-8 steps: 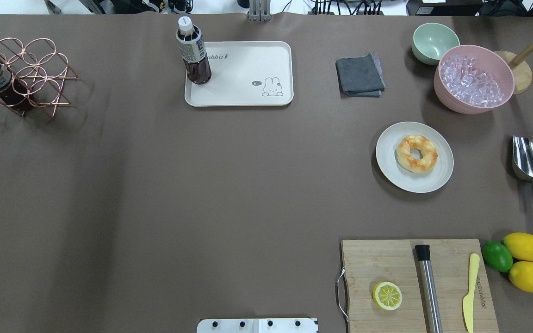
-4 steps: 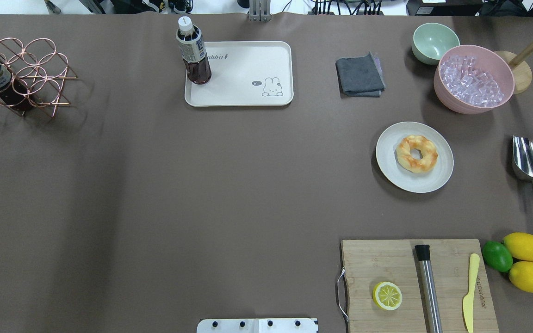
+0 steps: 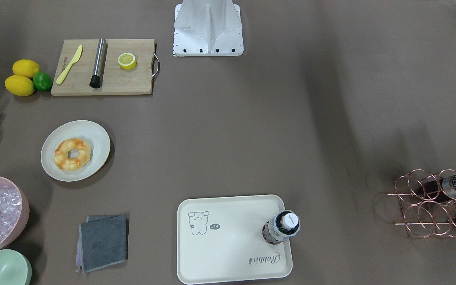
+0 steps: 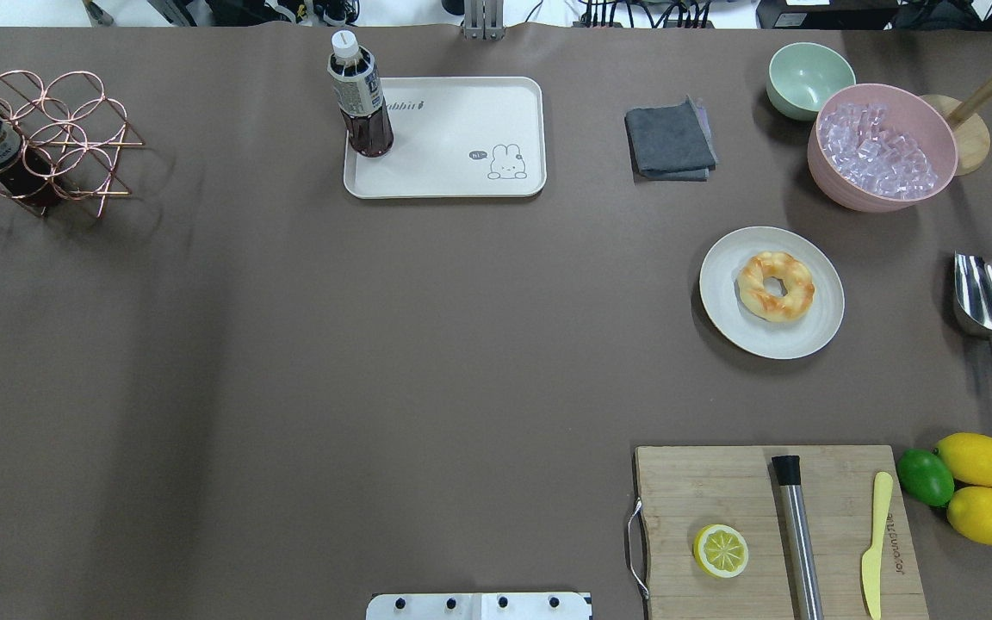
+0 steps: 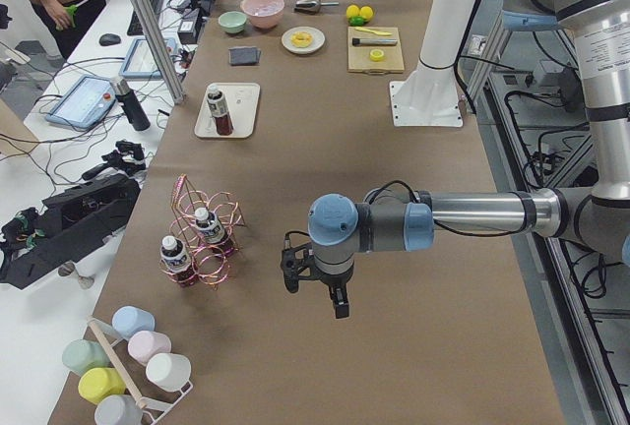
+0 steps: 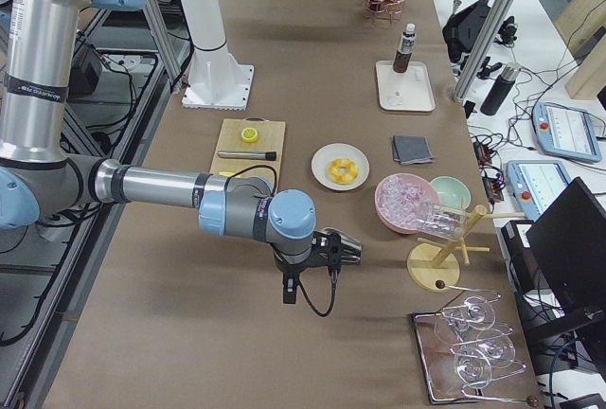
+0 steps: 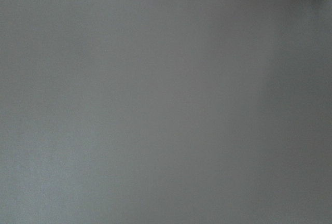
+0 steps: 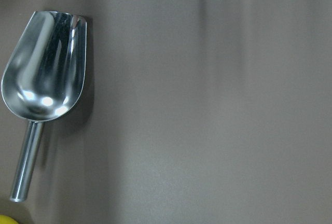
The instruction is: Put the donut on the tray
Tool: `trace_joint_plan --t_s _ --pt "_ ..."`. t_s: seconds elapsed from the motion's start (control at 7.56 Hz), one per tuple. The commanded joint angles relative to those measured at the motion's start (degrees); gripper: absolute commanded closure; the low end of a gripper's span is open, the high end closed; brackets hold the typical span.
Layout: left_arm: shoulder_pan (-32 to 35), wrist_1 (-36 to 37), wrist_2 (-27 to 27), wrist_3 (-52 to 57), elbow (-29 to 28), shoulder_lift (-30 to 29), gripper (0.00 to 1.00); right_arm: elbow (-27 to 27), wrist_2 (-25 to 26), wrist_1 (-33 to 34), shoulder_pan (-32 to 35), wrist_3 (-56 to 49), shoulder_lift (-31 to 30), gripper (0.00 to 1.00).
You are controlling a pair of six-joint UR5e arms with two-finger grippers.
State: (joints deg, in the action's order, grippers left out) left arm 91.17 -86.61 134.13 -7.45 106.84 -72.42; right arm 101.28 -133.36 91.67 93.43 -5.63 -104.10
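The donut (image 4: 776,286), a golden-yellow lumpy ring, lies on a round off-white plate (image 4: 815,336) at the right of the table; it also shows in the front-facing view (image 3: 73,154). The cream tray (image 4: 453,172) with the rabbit drawing sits at the far middle (image 3: 232,245), with a dark drink bottle (image 4: 360,103) standing in one corner. My left gripper (image 5: 313,287) and right gripper (image 6: 348,250) show only in the side views, above the table's two ends, far from donut and tray. I cannot tell whether they are open or shut.
A grey cloth (image 4: 670,139), a green bowl (image 4: 809,79), a pink bowl of ice (image 4: 882,146) and a metal scoop (image 4: 987,297) lie near the plate. A cutting board (image 4: 720,491) holds a lemon slice, muddler and knife. A copper rack (image 4: 40,138) stands far left.
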Motion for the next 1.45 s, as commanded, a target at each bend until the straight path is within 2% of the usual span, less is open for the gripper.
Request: trace_joint_plan --t_s 0.0,0.79,0.93,1.19,1.32 --pt "0.1 -0.1 0.1 0.0 0.1 0.3 0.02 0.1 0.0 0.0 0.0 0.0 0.2 0.0" --pt "0.2 -0.1 0.1 -0.1 0.2 0.2 0.02 1.1 -1.1 0.0 -1.1 1.1 0.7 0.0" --pt "0.2 -0.1 -0.1 -0.1 0.1 0.2 0.02 1.5 -1.7 -0.1 -1.4 4.4 1.3 0.0" --pt "0.2 -0.1 -0.1 -0.1 -0.1 0.2 0.02 5.0 -2.4 -0.1 -5.8 5.6 2.0 0.0" --pt "0.2 0.0 0.0 -0.1 -0.1 0.3 0.02 5.6 -3.7 -0.1 -8.6 5.7 4.1 0.0"
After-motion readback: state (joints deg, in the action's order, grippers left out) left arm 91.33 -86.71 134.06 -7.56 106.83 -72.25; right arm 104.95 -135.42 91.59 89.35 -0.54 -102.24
